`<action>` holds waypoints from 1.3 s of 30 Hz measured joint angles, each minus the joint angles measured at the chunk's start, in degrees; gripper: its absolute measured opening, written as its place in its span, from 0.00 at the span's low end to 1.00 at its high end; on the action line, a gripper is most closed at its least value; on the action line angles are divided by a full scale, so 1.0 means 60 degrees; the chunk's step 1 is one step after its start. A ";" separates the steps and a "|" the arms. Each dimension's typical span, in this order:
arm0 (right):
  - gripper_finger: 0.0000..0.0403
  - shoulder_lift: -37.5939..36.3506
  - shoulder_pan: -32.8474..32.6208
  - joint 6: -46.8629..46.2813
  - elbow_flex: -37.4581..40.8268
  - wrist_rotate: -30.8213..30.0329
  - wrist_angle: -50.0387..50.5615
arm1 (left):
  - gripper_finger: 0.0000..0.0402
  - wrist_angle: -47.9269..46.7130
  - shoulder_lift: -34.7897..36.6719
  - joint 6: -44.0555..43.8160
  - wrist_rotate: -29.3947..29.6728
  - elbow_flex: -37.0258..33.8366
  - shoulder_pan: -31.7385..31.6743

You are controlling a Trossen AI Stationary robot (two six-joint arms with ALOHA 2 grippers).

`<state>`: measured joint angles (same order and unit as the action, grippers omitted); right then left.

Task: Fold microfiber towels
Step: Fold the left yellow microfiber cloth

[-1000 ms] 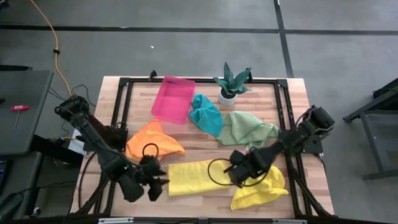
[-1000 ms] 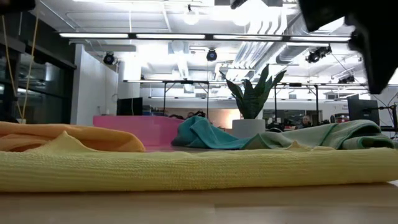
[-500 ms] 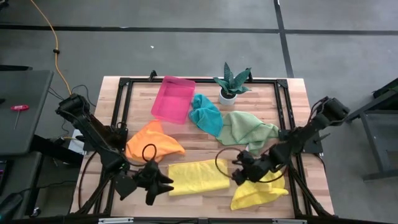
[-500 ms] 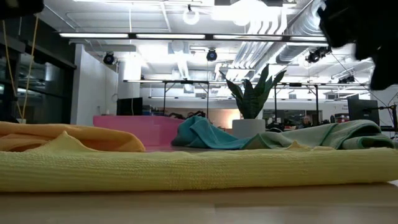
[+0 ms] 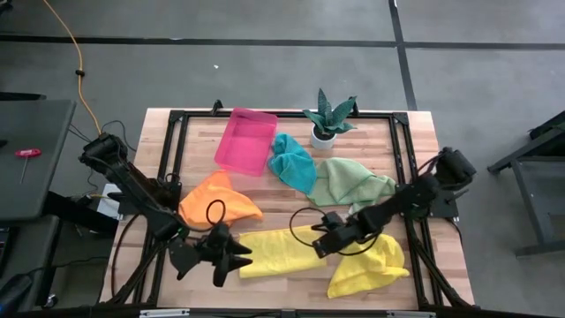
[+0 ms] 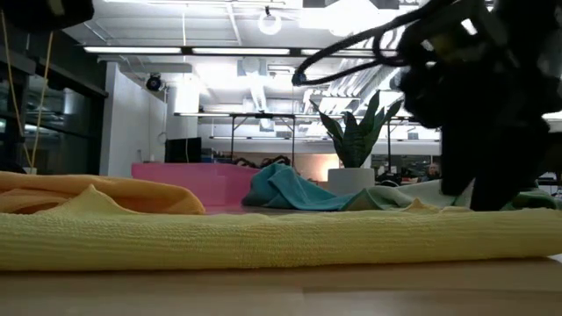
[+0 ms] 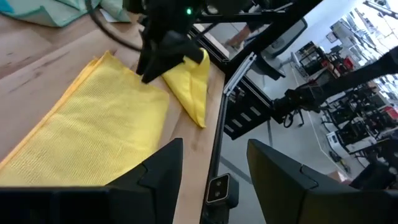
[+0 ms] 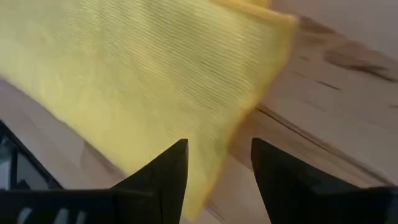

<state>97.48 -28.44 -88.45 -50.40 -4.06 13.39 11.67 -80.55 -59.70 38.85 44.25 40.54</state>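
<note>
A folded yellow towel (image 5: pixel 281 251) lies flat near the table's front edge. My left gripper (image 5: pixel 240 257) stands open at its left end, fingers (image 7: pixel 163 163) pointing along the table past the towel (image 7: pixel 93 130). My right gripper (image 5: pixel 316 247) is open and points steeply down over the towel's right end (image 8: pixel 261 74). In the low view it (image 6: pixel 479 197) hangs just behind the towel (image 6: pixel 263 239). A second yellow towel (image 5: pixel 366 269) lies crumpled at the front right. Orange (image 5: pixel 216 201), teal (image 5: pixel 291 162) and light green (image 5: pixel 353 181) towels lie behind. My right gripper stands with its open fingers (image 8: pixel 166 174) on either side of the folded yellow towel's right edge (image 8: pixel 249 118), coming from above. Whether the fingertips touch the cloth cannot be told. My left gripper touches nothing.
A pink tray (image 5: pixel 245 140) and a potted plant (image 5: pixel 328 119) stand at the back of the table. A black frame (image 5: pixel 177 119) runs around the work area. Bare wood shows along the front edge (image 5: pixel 282 287).
My right gripper has come down and moved toward the table's left, onto the folded yellow towel's right end, rolling as it sank. My left gripper has turned at the towel's left end. The towels have stayed where they were.
</note>
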 joint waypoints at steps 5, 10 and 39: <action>0.42 0.0542 0.0011 -0.0028 -0.0459 0.0106 0.0113 | 0.42 0.0093 0.0004 0.0211 -0.0365 0.0004 -0.0136; 0.42 0.1205 0.0025 -0.0181 -0.1167 0.0261 0.0211 | 0.42 0.0046 0.0004 0.1145 -0.0884 0.0004 -0.0412; 0.00 -0.0762 0.0176 -0.0411 -0.2391 -0.1125 0.8132 | 0.42 -0.3493 0.3224 0.3637 0.0405 0.0004 -0.0505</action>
<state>92.91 -27.39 -90.92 -64.74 -10.81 62.19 -9.29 -61.21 -37.88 41.28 44.27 37.51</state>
